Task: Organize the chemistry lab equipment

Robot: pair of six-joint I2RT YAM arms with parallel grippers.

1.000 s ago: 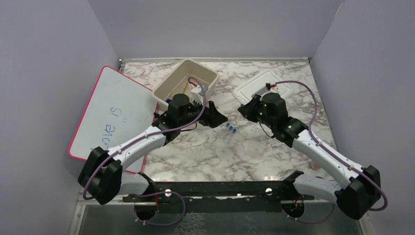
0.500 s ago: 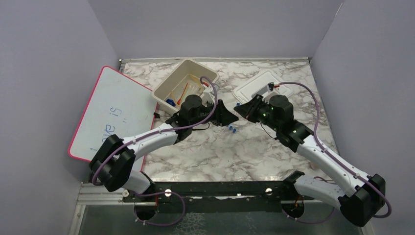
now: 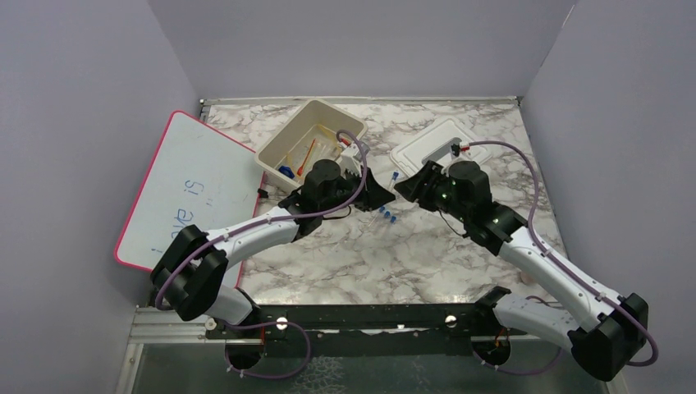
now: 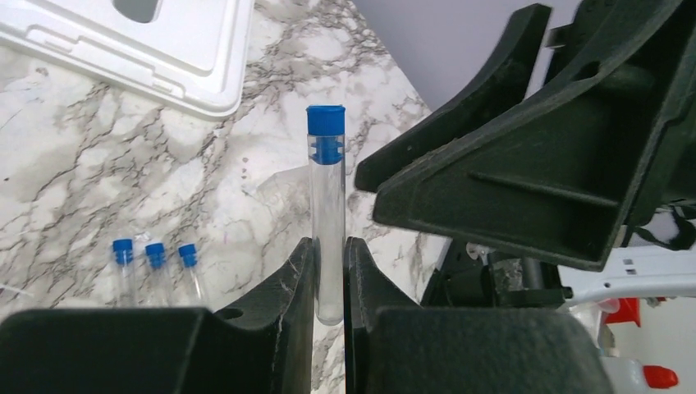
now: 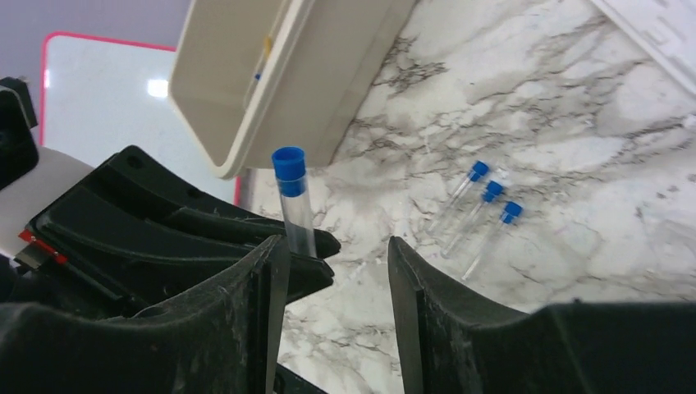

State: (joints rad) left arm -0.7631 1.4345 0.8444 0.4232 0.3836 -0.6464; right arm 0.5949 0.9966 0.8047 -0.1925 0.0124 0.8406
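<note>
A clear tube with a blue cap point(image 4: 327, 197) stands upright between my left gripper's point(image 4: 328, 261) jaws, which are shut on its lower end. In the right wrist view the same tube point(image 5: 294, 205) rises just beyond my right gripper point(image 5: 336, 256), which is open and no longer pinches the tube. From above, the two grippers meet mid-table, left gripper point(image 3: 380, 194) and right gripper point(image 3: 405, 187), with the tube point(image 3: 394, 177) between them. Three more capped tubes point(image 3: 387, 216) lie on the marble just below. A red-tipped dropper point(image 3: 305, 156) lies in the beige tub point(image 3: 271, 153).
The white lid point(image 3: 435, 139) lies at the back right, behind the right gripper. The pink-rimmed whiteboard point(image 3: 193, 189) leans at the left beside the tub. Grey walls close in the table on three sides.
My left arm moved a little toward the right gripper and its jaws closed on the tube. My right gripper, which had been shut on that tube, opened.
</note>
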